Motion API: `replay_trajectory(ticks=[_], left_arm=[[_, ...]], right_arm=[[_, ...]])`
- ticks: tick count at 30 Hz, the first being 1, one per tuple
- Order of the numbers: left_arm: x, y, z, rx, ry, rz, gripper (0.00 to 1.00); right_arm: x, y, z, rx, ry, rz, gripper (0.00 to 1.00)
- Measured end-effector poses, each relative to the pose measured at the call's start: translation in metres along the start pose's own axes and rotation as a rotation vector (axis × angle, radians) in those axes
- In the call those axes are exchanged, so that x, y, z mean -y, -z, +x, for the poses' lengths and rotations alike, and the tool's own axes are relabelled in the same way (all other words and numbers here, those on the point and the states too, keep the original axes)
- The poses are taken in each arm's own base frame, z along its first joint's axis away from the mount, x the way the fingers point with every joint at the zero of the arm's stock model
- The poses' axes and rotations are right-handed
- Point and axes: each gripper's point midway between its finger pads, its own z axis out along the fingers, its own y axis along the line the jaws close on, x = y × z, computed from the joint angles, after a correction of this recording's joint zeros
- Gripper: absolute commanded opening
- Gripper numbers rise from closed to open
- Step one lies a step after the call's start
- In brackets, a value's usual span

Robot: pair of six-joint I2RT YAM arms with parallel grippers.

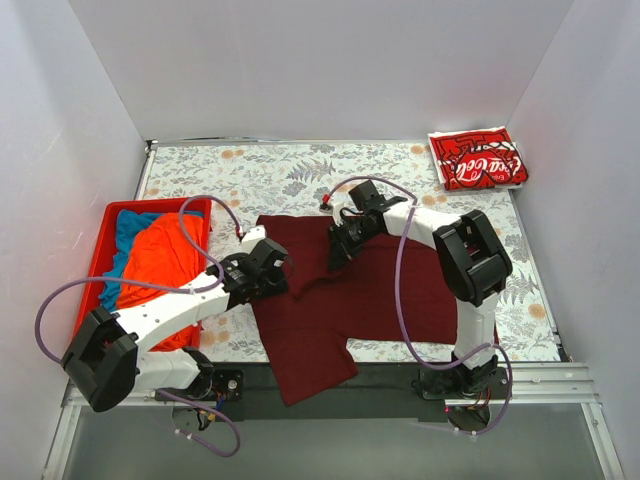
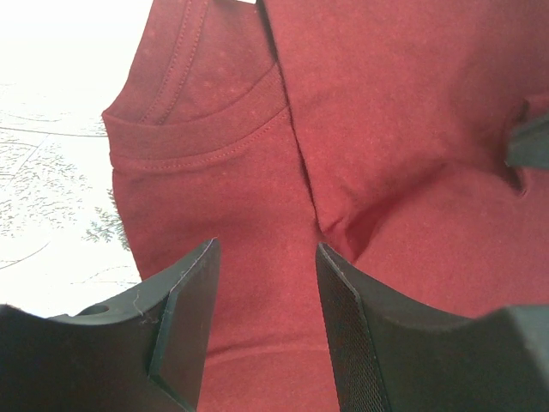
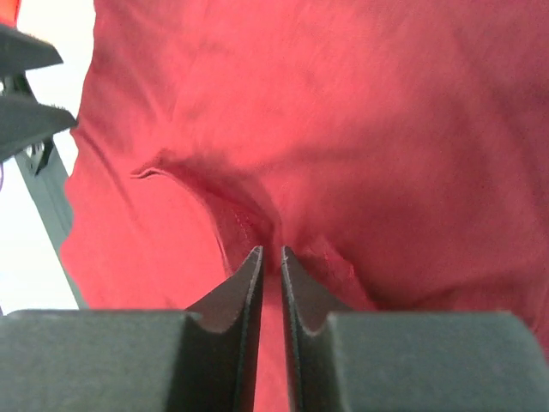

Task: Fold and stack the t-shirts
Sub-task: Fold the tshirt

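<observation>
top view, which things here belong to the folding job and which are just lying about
Part of the job:
- maroon t-shirt, spread out in the middle
- folded Coca-Cola t-shirt, far right corner
- orange t-shirt and blue t-shirt, heaped in the bin

Just there:
- red bin, only holding the shirts
- floral table

Left arm and right arm: white links, black joints, looping purple cables.

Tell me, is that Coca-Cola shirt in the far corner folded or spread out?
Folded. The red Coca-Cola shirt lies as a compact rectangle, with no sleeves showing.
</observation>
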Motion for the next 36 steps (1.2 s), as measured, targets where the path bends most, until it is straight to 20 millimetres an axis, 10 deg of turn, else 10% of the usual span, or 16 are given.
replay_trajectory(ticks=[13, 21, 28, 36], left_arm=[[0.015, -0.01, -0.004, -0.013, -0.045, 0.02, 0.47], [0.027, -0.02, -0.017, 0.007, -0.046, 0.003, 0.47], [0.013, -0.026, -0.03, 0.028, -0.004, -0.039, 0.47], [-0.02, -0.036, -0.047, 0.042, 0.083, -0.105, 0.48]], right_arm=[[0.007, 0.026, 0.048, -0.08, -0.02, 0.131, 0.17], [-0.006, 0.054, 0.007, 0.074, 0.041, 0.196, 0.24], [0.006, 0.038, -0.008, 0.131, -0.008, 0.199, 0.24], [0.045, 0.034, 0.043, 0.099, -0.175, 0.264, 0.24]])
